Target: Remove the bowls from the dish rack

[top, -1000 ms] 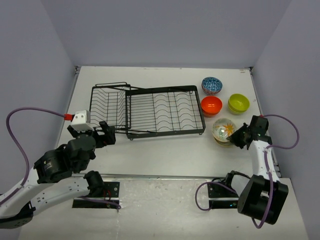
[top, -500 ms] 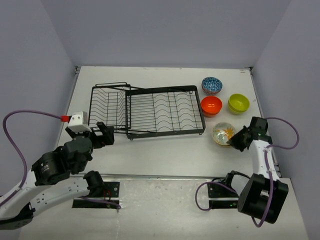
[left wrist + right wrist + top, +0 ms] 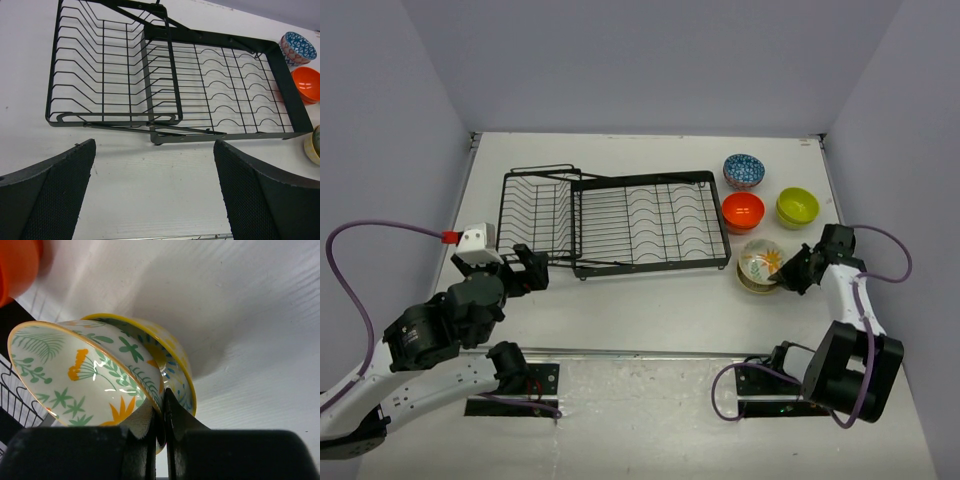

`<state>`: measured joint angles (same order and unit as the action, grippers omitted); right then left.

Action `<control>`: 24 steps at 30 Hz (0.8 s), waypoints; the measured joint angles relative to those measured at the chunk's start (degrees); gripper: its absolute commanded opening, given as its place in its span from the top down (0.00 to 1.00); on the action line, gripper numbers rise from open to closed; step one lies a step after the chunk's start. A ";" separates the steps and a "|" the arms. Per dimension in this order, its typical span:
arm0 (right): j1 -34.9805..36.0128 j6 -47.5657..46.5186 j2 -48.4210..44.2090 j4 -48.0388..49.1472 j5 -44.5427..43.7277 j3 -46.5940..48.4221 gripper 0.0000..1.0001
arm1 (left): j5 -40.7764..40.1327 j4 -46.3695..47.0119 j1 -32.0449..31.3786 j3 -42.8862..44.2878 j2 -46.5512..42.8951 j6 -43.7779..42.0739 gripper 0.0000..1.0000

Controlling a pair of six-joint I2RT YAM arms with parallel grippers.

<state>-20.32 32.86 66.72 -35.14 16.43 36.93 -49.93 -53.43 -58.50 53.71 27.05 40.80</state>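
Our right end effector [image 3: 162,412] is closed on the rim of the floral bowl [image 3: 90,375]. This bowl leans inside a yellow bowl [image 3: 172,352] on the surface [image 3: 650,300], just right of the rack [image 3: 650,225]. Behind it we see the orange bowl [image 3: 743,211], the green bowl [image 3: 797,207] and the blue bowl [image 3: 744,170]. Our left end effector [image 3: 528,268] is open, with its fingers wide apart, near the rack's left front corner.

Black-jointed white arms [image 3: 440,325], looping purple cables [image 3: 390,226] (red plug [image 3: 449,235], left), mesh-textured claw pads [image 3: 60,195].
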 measured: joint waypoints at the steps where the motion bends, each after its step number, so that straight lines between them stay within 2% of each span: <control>1: 0.00 -0.42 0.09 -0.09 -0.04 0.61 0.89 | 0.00 0.02 0.00 0.00 0.00 -0.02 0.00; 5: 0.00 -1.77 0.02 -0.17 -0.44 2.38 0.88 | 0.00 0.02 0.00 -0.02 0.00 0.00 0.00; 7: 0.00 -2.29 0.04 -0.17 -0.39 2.62 0.91 | -0.02 0.02 0.00 -0.09 0.00 -0.02 0.00; 8: 0.00 -2.51 0.09 -0.20 -0.39 2.62 0.96 | -0.02 0.02 0.00 -0.09 0.00 0.00 0.00; 14: 0.00 -3.80 0.55 -0.46 -0.22 2.62 1.00 | -0.02 0.02 0.00 -0.11 0.11 0.00 0.00; 24: 0.00 -4.02 -3.10 -1.97 1.09 2.62 0.97 | -0.02 0.02 0.00 -0.17 0.11 -0.02 0.00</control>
<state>-20.32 28.84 63.61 -37.10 17.52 39.55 -49.95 -53.41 -58.50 53.54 27.16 40.77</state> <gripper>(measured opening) 0.059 0.997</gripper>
